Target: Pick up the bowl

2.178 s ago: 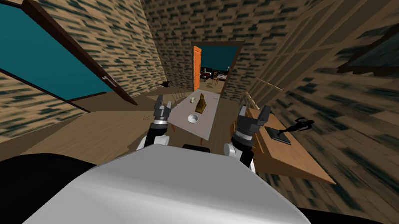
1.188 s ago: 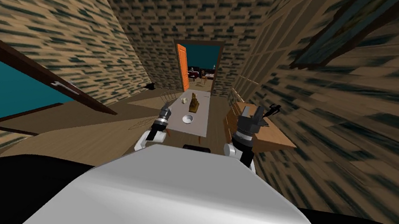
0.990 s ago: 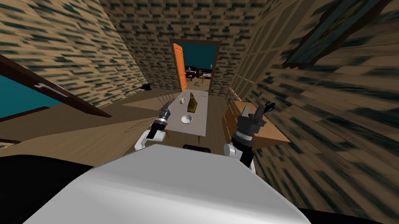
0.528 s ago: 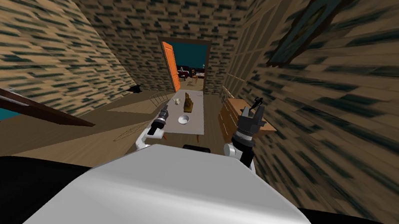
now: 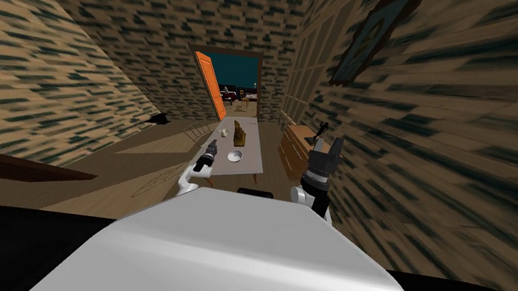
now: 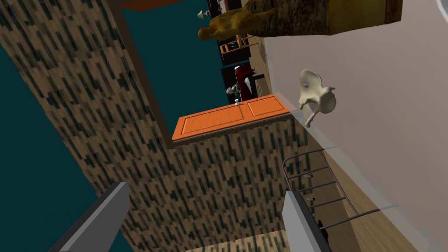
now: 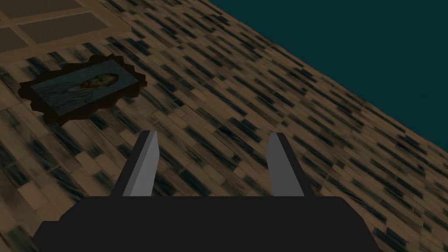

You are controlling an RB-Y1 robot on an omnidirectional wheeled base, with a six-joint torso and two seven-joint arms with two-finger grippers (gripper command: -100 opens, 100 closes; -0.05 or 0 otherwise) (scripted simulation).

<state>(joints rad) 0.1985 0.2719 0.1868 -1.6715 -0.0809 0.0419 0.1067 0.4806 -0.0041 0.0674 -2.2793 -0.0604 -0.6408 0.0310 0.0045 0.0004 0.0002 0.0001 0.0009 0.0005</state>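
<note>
Bowl tiny, contents unreadable; brown figurine cropped by edge.

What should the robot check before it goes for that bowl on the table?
1. Bowl in sight: ok. The bowl sits on the table just ahead.
2. Left hand open: ok, fingers wide apart.
3. Right hand open: ok. It is raised near the wall, away from the table.
4. Left hand lined up on the bowl: not ok. It is at the table's edge, beside the bowl, pointing past it.
5. Room around the bowl: ok. The brown figure and pale ornament stand farther back.
6. Bowl empty: cannot tell.
</note>
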